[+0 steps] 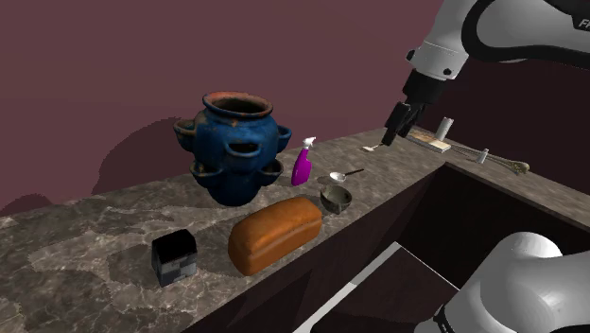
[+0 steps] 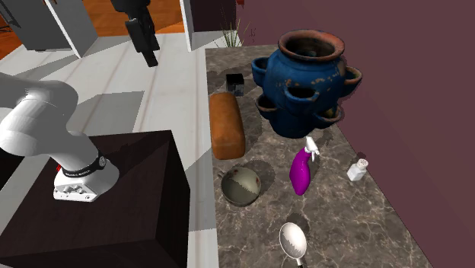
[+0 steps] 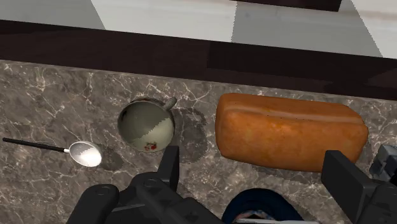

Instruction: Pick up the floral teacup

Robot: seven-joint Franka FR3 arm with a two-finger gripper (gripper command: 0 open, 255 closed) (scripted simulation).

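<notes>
Open from above, the teacup [image 3: 146, 125] has the bread loaf [image 3: 289, 132] just beside it, the spoon [image 3: 84, 153] near its other side, and the purple spray bottle [image 1: 303, 166] toward the wall [image 1: 142, 57].

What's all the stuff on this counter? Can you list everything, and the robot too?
teacup: one, pale with red marks, near the counter's front edge
spoon: one, silvery, beside the teacup
bread loaf: one, orange-brown, on the teacup's other side
planter pot: one, blue with a brown rim, by the wall
spray bottle: one, purple with a white top, next to the planter pot
shaker: one, white, near the wall
box: one, black, past the bread loaf
far-end bits: a few, pale, too small to name
counter: one, grey-brown marble
robot arm: one, white
fingers: two, black, open, above the counter
</notes>
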